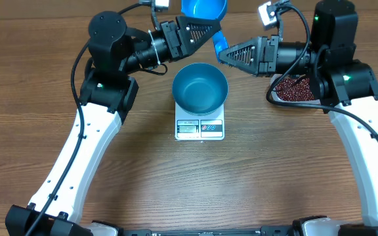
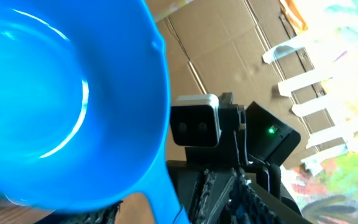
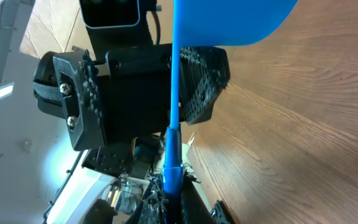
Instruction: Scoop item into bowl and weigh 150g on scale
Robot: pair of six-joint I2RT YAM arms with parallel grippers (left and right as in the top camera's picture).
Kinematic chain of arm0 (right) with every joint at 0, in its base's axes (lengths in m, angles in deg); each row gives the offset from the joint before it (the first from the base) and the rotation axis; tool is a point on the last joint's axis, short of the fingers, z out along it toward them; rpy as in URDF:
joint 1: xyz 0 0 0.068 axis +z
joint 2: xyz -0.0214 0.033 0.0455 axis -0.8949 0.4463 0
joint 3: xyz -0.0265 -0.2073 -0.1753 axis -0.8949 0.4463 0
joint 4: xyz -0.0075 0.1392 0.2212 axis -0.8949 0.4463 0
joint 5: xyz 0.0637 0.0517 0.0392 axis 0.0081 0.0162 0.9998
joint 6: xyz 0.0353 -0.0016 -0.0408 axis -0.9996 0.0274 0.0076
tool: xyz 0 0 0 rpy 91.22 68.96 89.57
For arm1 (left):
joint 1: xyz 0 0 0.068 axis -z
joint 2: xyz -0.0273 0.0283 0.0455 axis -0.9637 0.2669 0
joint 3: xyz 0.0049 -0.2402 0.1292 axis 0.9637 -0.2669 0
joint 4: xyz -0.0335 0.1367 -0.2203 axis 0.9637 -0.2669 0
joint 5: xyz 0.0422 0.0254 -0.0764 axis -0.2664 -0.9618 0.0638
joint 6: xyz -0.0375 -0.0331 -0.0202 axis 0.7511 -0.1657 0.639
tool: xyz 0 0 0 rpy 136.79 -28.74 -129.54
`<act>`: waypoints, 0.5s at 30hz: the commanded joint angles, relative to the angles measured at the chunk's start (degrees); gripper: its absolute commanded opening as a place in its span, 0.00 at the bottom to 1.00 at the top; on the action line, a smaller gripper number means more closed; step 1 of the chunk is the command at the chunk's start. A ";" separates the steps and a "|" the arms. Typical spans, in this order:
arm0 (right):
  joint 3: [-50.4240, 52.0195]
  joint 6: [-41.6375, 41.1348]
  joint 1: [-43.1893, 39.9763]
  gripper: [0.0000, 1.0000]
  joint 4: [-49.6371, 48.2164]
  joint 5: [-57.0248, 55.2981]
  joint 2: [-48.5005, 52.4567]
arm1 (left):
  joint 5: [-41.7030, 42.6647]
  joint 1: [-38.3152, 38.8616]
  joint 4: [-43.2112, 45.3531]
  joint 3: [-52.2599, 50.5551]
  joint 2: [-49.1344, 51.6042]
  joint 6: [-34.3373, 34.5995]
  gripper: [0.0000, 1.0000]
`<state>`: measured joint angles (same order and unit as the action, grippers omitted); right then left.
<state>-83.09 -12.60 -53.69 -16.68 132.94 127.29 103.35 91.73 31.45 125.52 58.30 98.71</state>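
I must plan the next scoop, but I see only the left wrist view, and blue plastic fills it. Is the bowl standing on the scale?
Observer: Yes. In the overhead view the bowl sits on the scale.
Operator: Are there beans in it?
Observer: No, its inside looks bare. The beans lie apart, off to the right of the scale.
Operator: Who holds the scoop?
Observer: The right end effector is shut on the handle of the scoop, which is raised beyond the bowl.
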 commanded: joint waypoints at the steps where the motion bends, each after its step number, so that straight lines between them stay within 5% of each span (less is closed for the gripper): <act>1: -1.01 -0.39 1.66 0.04 -0.63 0.15 -0.70 | 0.42 0.85 0.48 0.96 -0.72 0.48 0.56; 9: -1.01 -0.35 2.51 0.04 -0.96 0.42 -0.70 | 0.35 0.83 0.24 0.96 -0.72 0.37 0.34; 15: -1.01 0.28 2.51 0.04 -0.68 2.47 -0.70 | -1.31 -0.46 0.24 0.96 -0.72 -0.66 0.37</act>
<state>-83.09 -12.92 -51.73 -17.42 132.87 127.29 103.50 92.10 31.37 125.52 58.30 99.39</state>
